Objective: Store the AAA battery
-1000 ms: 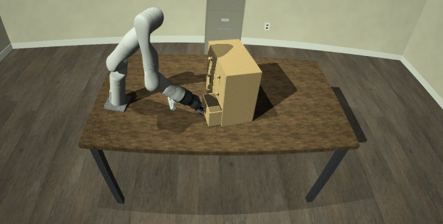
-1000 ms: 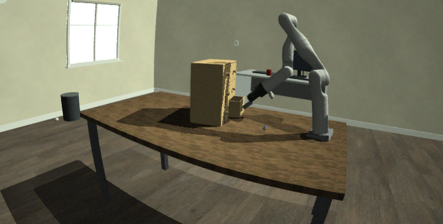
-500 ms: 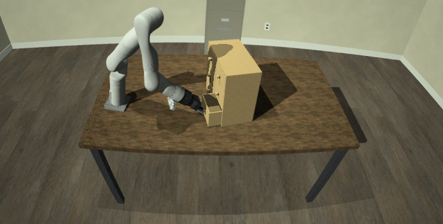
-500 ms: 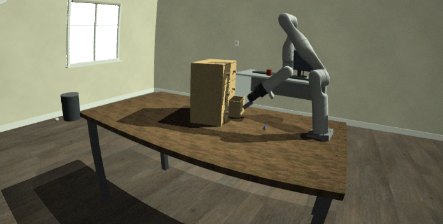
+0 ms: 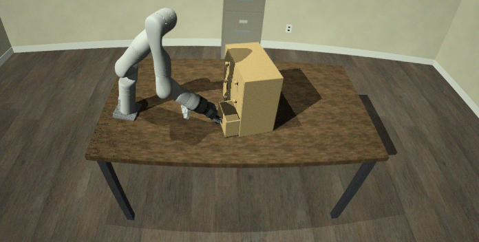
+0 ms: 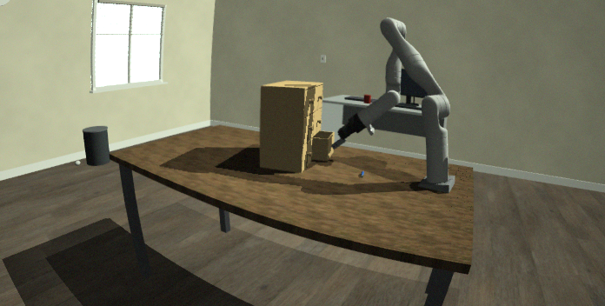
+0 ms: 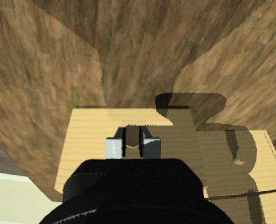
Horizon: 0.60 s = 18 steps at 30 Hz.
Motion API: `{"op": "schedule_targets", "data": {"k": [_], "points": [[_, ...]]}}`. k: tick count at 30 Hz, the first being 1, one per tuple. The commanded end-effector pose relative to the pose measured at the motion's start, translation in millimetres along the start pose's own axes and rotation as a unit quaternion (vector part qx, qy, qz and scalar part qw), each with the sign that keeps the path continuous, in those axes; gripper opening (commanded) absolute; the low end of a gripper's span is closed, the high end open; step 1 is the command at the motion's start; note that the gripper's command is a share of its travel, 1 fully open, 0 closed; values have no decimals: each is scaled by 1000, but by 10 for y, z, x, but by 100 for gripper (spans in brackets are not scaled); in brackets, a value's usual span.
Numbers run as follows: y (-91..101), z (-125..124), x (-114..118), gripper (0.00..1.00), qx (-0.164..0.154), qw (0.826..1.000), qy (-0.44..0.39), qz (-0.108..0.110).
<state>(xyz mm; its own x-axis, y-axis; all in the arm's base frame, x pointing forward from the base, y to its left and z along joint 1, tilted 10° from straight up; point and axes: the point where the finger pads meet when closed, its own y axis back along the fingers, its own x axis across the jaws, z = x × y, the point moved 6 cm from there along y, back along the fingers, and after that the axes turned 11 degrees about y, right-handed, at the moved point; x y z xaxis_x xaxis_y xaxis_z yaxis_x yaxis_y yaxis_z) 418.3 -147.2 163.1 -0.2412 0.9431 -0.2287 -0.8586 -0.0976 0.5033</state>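
Dim light all round, the window (image 6: 129, 43) blown out to pure white; hard-edged dark shadows lie across the tabletop (image 5: 327, 144) (image 6: 348, 217) (image 7: 24, 100), whose long edge bows in the exterior view.
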Motion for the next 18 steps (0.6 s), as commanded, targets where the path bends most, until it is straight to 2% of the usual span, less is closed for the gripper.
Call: {"op": "schedule_targets", "data": {"k": [1,13,14,16,17,18], "points": [[3,-3,-1,37,0,1000,0,0],[3,-3,-1,37,0,1000,0,0],[3,-3,-1,43,0,1000,0,0],[3,-3,-1,43,0,1000,0,0],[3,-3,-1,49,0,1000,0,0],[3,-3,-1,49,0,1000,0,0]]}}
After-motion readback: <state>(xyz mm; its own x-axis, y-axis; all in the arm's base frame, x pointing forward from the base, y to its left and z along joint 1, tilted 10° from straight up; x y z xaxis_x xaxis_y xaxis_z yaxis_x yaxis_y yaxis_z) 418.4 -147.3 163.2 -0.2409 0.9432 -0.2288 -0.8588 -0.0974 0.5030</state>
